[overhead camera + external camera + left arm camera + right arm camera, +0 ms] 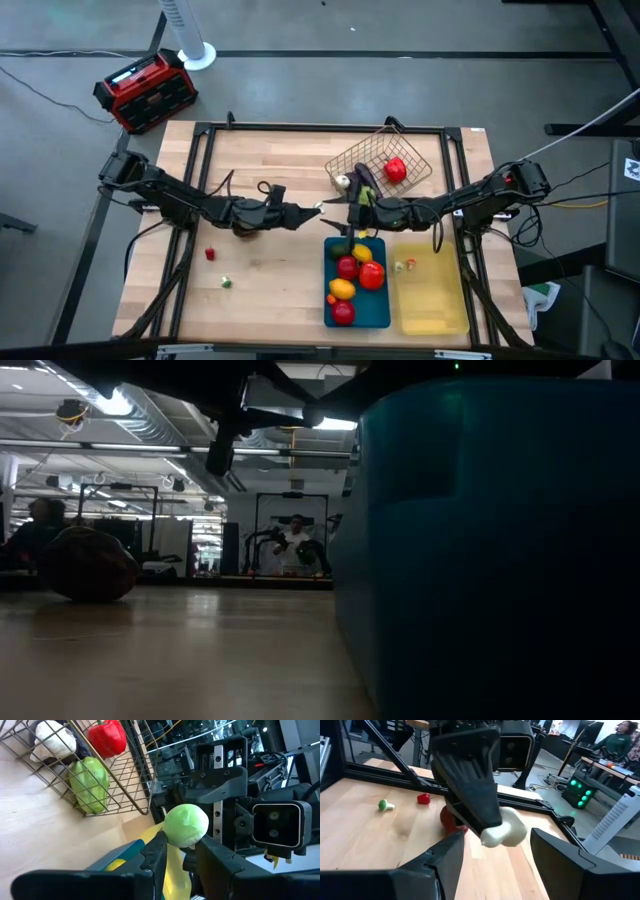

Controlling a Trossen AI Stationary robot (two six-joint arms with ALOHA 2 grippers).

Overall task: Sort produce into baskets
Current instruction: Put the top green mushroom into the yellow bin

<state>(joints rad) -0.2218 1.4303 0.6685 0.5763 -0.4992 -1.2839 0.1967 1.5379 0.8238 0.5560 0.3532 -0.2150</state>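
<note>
In the middle of the wooden table (260, 270), the two grippers face each other just above the far end of the blue tray (378, 308). The left gripper (177, 847) is closed on a small pale green round vegetable (185, 824), which sits between its two fingertips. The right gripper (492, 847) is directly opposite, with its fingers spread apart on both sides of this vegetable, and they do not press it.

The blue tray holds several red, orange and yellow pieces of produce (352, 275). Just beside it, on the right side, stands the pale yellow tray (432, 300), with two small pieces (405, 266) near its far end. Behind the trays the wire basket (382, 165) lies tilted on the table. In the left wrist view it contains a red pepper (107, 737), a green pepper (90, 785) and a white vegetable (53, 741).

Two small pieces are alone on the left part of the table, well apart from the trays: a red one (210, 254) and a green one (226, 282) nearer to the front edge. In the low view the wall of the blue tray fills the right half, and a dark round piece (88, 564) rests on the wood at the left. A red-and-black box (146, 91) stands on the floor beyond the table's far left corner.
</note>
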